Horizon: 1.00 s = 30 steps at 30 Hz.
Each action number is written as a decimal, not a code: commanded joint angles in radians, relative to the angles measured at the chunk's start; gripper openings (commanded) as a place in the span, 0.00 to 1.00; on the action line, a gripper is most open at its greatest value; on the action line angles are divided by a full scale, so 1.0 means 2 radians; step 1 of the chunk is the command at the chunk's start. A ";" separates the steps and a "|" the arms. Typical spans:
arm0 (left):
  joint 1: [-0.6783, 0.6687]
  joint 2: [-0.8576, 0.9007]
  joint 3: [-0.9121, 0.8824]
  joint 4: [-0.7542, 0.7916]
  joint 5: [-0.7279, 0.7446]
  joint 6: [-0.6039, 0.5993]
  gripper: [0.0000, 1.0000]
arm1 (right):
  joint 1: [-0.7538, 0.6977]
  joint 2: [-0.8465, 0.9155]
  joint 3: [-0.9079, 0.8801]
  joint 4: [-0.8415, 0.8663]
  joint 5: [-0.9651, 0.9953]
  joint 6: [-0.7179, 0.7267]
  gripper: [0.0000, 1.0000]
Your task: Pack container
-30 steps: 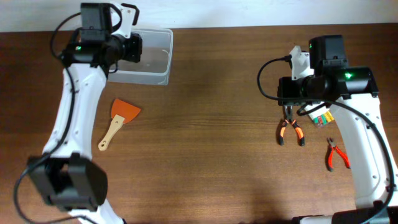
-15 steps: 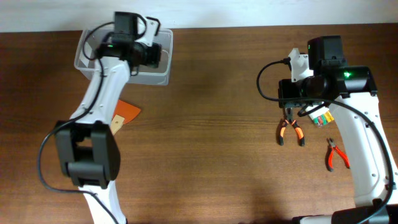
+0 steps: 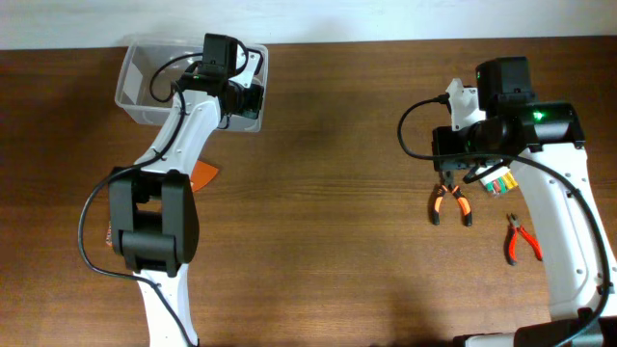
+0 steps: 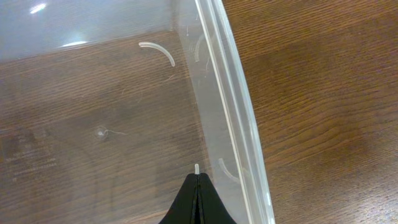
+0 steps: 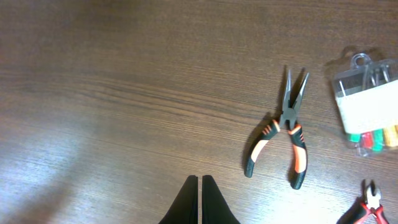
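Poking left gripper into clear container

Sits at eleven o'clock on the table, with nothing visible inside. Keeps fingers pressed together on nothing, tips just inside the three-o'clock wall, likely for nudging it closer. Holds right gripper pinched closed too, needle-nose pliers at two o'clock, probably the first pick.

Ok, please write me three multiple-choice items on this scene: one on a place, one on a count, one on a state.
1. Where on the table is the container? A) far left B) centre C) near right
2. How many pairs of pliers lie there? A) one B) two C) four
3. The right gripper is: A) shut, empty B) shut on a tool C) wide open
Key: 1A, it stands at the far left edge; 2B, orange pliers and red pliers; 3A, closed over bare wood.
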 commanded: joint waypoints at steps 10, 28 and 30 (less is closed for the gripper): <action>-0.071 0.007 0.028 -0.004 -0.002 -0.005 0.02 | 0.000 0.002 0.011 0.002 0.010 -0.007 0.04; -0.148 0.007 0.029 -0.002 0.010 -0.039 0.02 | 0.000 0.002 0.011 0.002 0.011 -0.007 0.04; -0.157 0.007 0.029 0.001 0.010 -0.045 0.02 | 0.000 0.002 0.011 0.002 0.011 -0.007 0.04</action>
